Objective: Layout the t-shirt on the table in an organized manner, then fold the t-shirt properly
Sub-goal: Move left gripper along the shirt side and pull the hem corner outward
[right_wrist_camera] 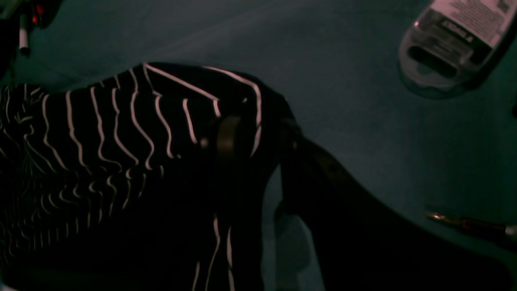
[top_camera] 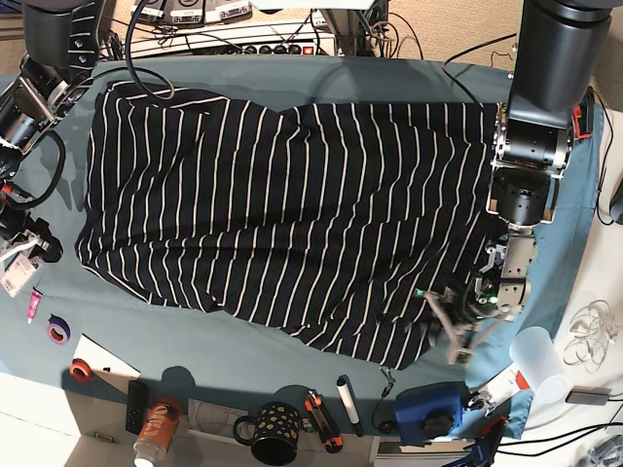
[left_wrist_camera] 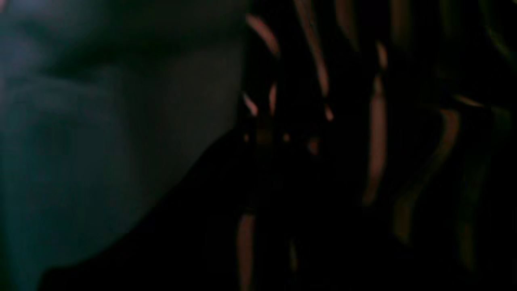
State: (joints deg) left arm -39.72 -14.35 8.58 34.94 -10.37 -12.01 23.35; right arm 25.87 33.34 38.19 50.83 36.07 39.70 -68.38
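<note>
The t-shirt (top_camera: 282, 214), dark with thin white stripes, lies spread across most of the teal table (top_camera: 389, 78). My left gripper (top_camera: 453, 326) sits low at the shirt's near right corner, shut on the t-shirt there. The left wrist view is dark, with striped fabric (left_wrist_camera: 375, 141) right up against the camera beside bare table (left_wrist_camera: 101, 141); the fingers do not show. My right gripper (top_camera: 49, 245) is at the shirt's left edge. In the right wrist view this gripper (right_wrist_camera: 258, 137) is part open by a raised fold of the t-shirt (right_wrist_camera: 101, 133).
Along the near edge stand a dotted mug (top_camera: 273, 431), a can (top_camera: 156, 428), a marker (top_camera: 348, 401) and a blue device (top_camera: 428, 411). Tape rolls (top_camera: 58, 329) lie at the left, a plastic cup (top_camera: 538, 358) at the right. A white package (right_wrist_camera: 456, 40) and a pen (right_wrist_camera: 468, 223) lie beside my right gripper.
</note>
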